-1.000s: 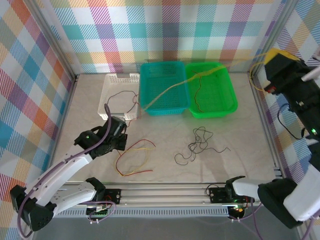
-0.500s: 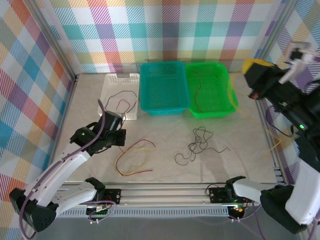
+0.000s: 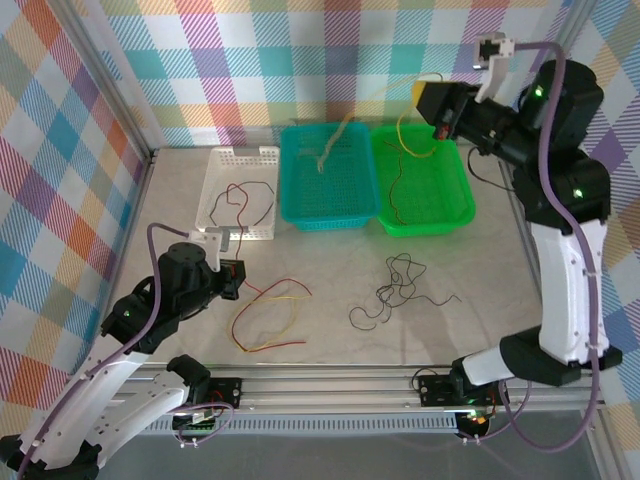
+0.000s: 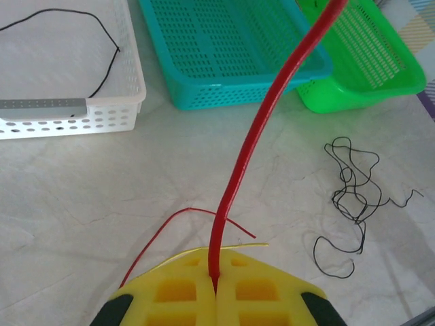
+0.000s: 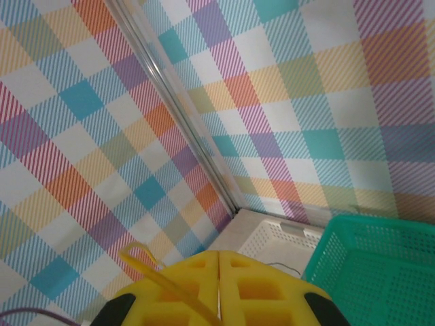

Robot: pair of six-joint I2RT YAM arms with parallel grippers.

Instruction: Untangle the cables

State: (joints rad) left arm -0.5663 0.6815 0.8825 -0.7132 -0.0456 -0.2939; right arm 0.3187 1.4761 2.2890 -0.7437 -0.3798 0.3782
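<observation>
baskets (image 3: 330, 221) along back wall, cables (image 3: 392, 292) strewn mid-table, tabletop (image 3: 490, 290) bare at right

bright, even, diffuse light in all three views, with no hard glare. from above, the pale marbled tabletop (image 3: 330, 330) is evenly lit; the teal plastic mesh basket (image 3: 328, 180) and bright green plastic basket (image 3: 440, 190) cast only faint, soft shadows. the thin yellow cable (image 3: 330, 148) over the teal basket is smeared by motion blur. the silver metal frame posts (image 3: 112, 90) lean outward at the edges. in the left wrist view the thin red cable (image 4: 248, 156) looks thick and soft-edged near the lens; the tabletop behind is sharp. in the right wrist view the yellow cable's loop is blurred.
</observation>
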